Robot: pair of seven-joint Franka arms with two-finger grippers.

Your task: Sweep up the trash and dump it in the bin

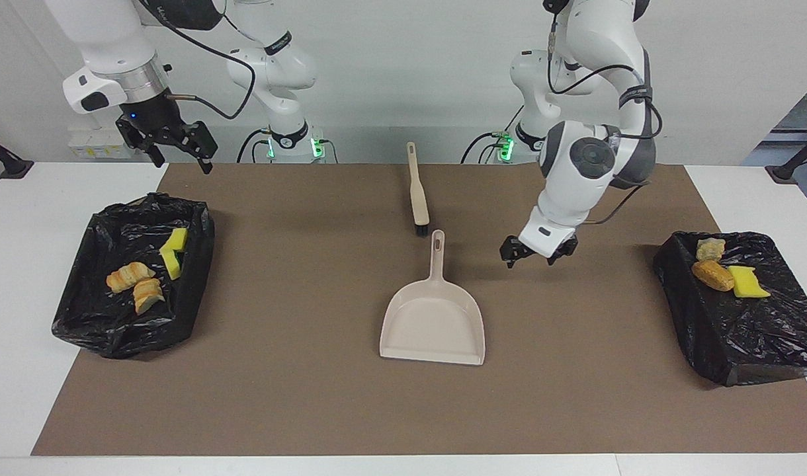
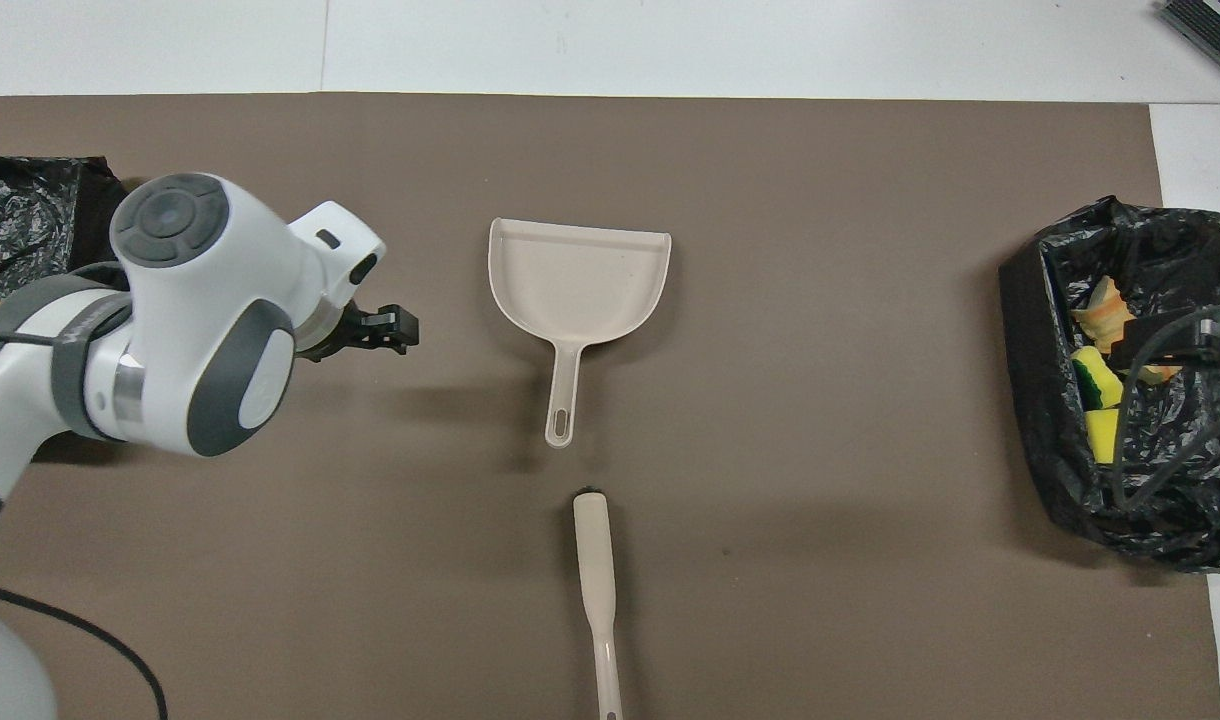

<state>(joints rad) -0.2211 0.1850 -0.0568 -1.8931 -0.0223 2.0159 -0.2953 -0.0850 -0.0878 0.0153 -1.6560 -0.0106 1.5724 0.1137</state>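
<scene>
The left gripper's point(image 1: 537, 254) fingers point(image 1: 509, 251) stand spread and hold nothing, low over bare brown mat point(image 1: 311, 396) between the dustpan point(image 1: 433, 327) and the bin point(image 1: 741, 344) at the left arm's end of the table. Just to one side of those fingertips, toward the table's middle, the dustpan lies flat and empty, handle pointing at the robots, apart from any gripper. In line with that handle, and nearer to the robots than it, lies the brush point(image 1: 417, 192), bristle end close to the handle tip but not touching it; the pair appears parked mid-table where either arm could reach it.

The right gripper point(image 1: 172, 149) hangs high with fingers parted and empty, above the bin point(image 1: 132, 317) at the right arm's end.

The trash point(image 1: 724, 268) sits in the two black-lined bins: a yellow sponge chunk and two bread-like pieces in the one near the left gripper, two yellow chunks and two bread pieces in the other. No scrap shows on the mat, so the sweeping and dumping look finished, tools laid down, both arms clear.
</scene>
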